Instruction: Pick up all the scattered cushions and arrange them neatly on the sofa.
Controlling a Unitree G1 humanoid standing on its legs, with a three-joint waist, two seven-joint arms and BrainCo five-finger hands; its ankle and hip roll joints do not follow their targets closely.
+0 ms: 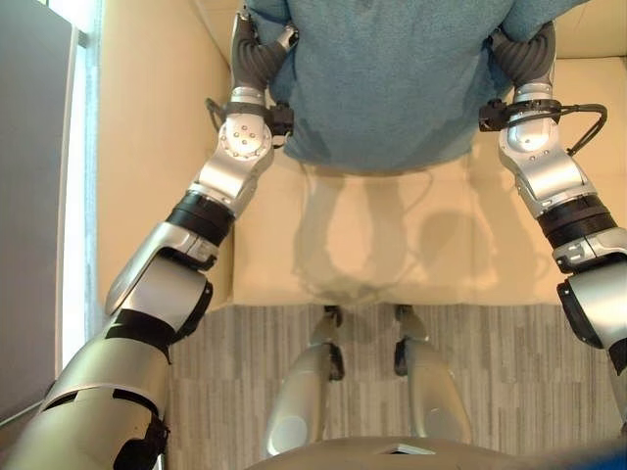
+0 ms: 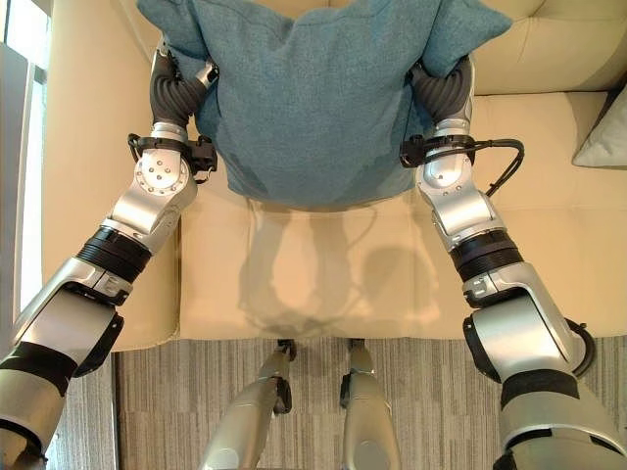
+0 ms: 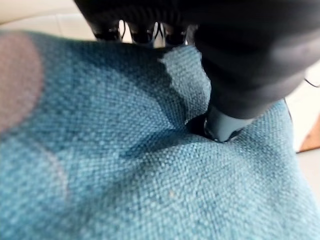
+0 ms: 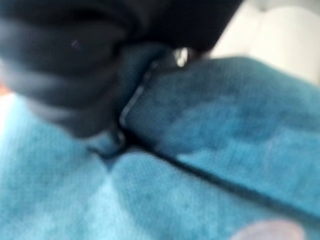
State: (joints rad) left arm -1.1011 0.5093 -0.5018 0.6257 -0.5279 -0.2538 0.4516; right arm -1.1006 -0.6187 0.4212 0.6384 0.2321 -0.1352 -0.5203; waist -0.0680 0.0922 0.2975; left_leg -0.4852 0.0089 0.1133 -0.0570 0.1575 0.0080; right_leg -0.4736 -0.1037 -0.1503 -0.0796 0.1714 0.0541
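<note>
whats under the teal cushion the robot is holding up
Under the teal cushion lies the cream sofa seat, bare and shadowed. Left hand and right hand press into its cloth at the sides. The cushion covers the seat's rear part.

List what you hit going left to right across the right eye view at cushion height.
Sofa armrest → left robot hand → teal cushion → right robot hand → sofa seat → grey cushion.

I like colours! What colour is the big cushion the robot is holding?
The cushion is teal blue, plain woven fabric. The right eye view shows it best.
</note>
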